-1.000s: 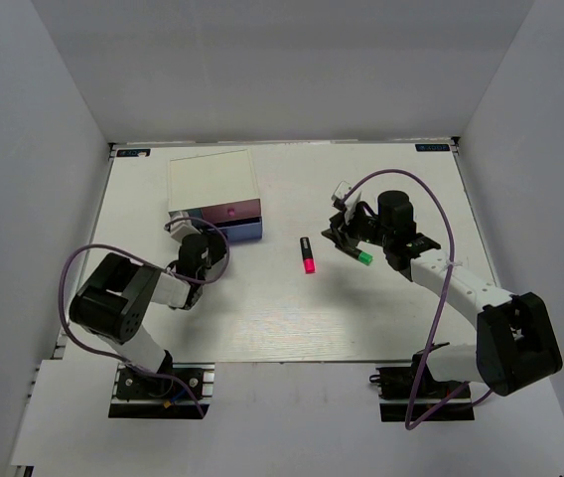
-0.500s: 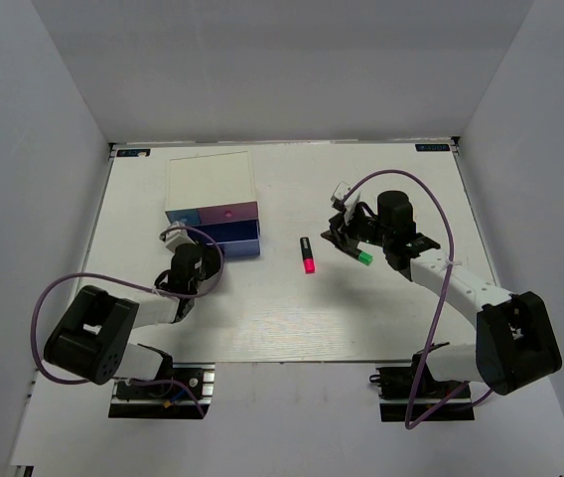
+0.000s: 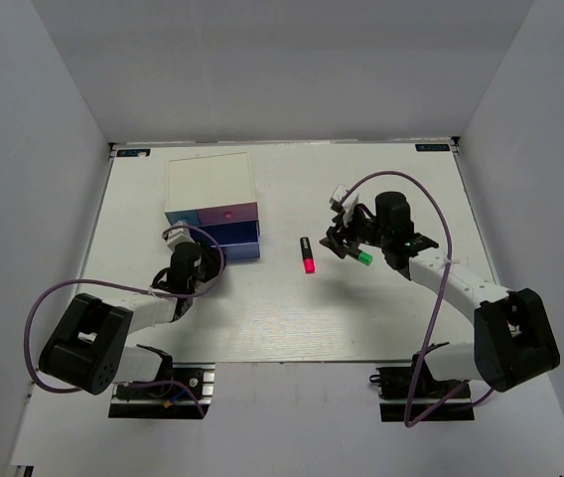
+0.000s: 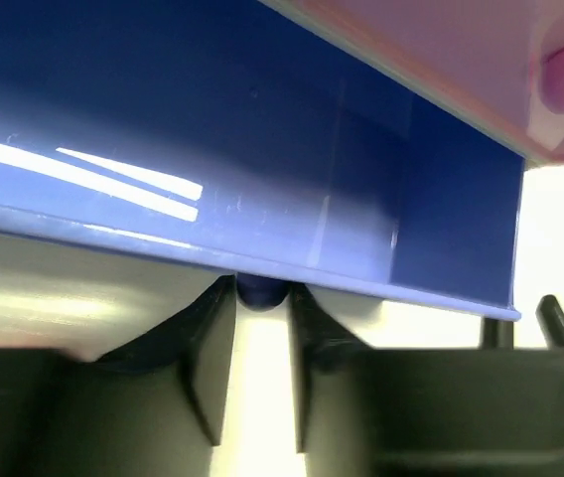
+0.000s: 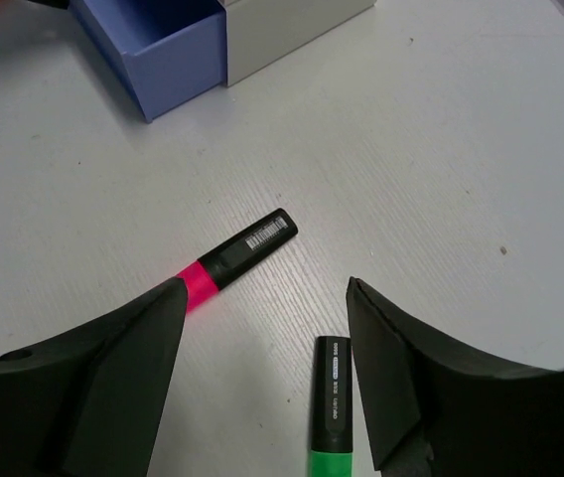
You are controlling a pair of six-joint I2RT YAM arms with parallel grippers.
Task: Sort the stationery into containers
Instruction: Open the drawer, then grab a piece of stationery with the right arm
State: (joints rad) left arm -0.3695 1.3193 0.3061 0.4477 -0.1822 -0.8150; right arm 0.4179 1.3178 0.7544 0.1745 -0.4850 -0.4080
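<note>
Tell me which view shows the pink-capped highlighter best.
The right wrist view: the pink-capped highlighter lies large and sharp, with its barcode label and pink cap clear. The top external view shows it small, with a red-pink tip. The left wrist view, filled by the blue drawer, does not clearly show it.

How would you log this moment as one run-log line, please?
left gripper: letting go of knob of open blue drawer | right gripper: open over green highlighter | pink highlighter: on table, untouched

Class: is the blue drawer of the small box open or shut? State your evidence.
Open. The blue drawer juts out from the box, with the left gripper letting go of its knob.
</note>
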